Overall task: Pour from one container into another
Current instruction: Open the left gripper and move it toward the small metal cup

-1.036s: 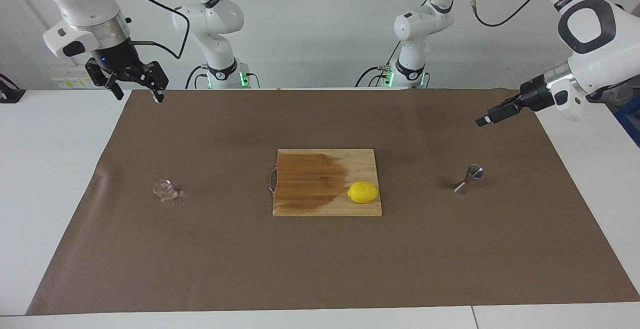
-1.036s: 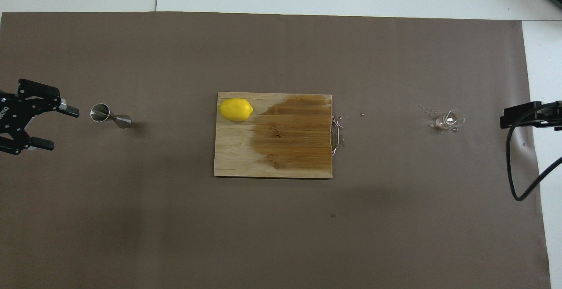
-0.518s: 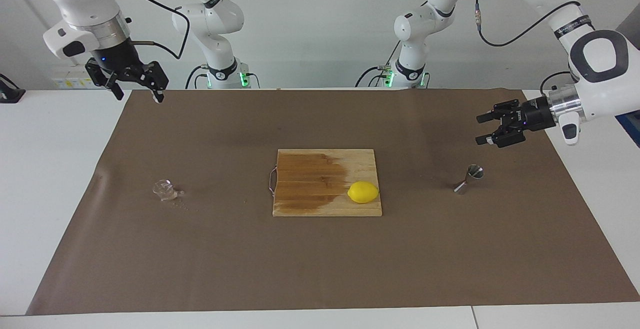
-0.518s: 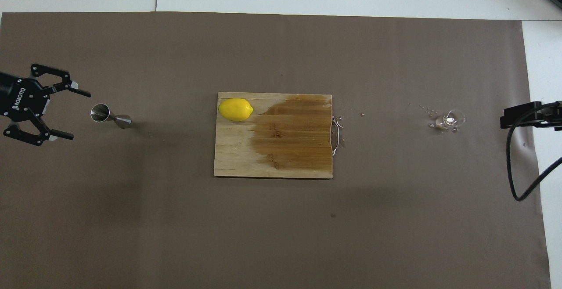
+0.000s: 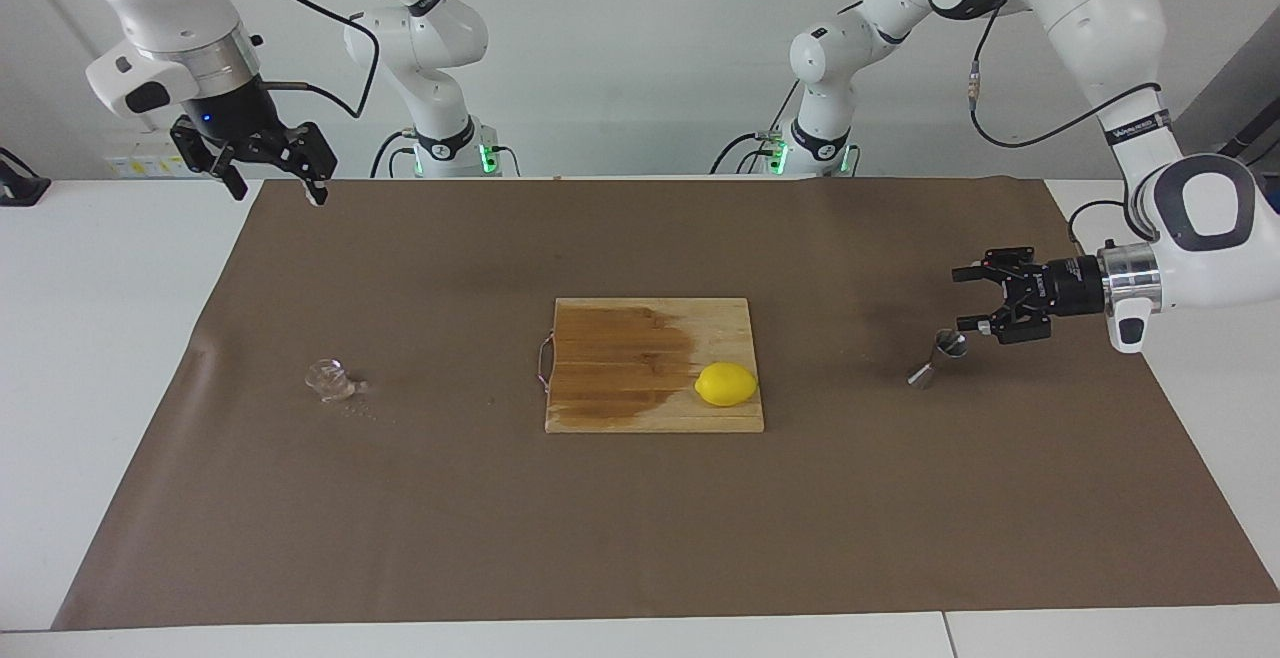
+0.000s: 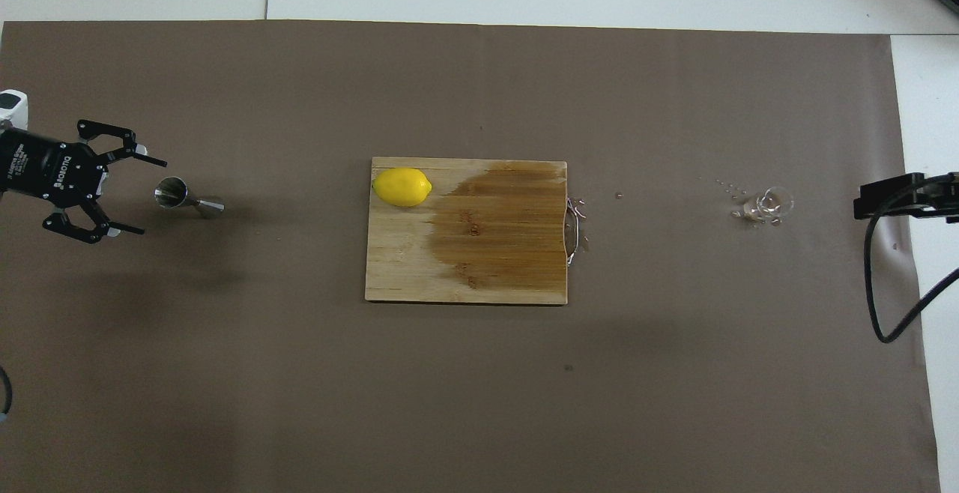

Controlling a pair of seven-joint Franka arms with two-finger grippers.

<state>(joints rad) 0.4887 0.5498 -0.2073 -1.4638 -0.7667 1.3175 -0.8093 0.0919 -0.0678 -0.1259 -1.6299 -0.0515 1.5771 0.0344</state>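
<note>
While the right gripper (image 5: 270,183) is waiting spread at upper left of the facing view, the left gripper (image 5: 965,296) is hovering with fingers apart at right by the jigger (image 5: 936,358); the glass cup (image 5: 327,379) is sitting at left.

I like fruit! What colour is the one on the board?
The lemon is bright yellow; overhead view.
</note>
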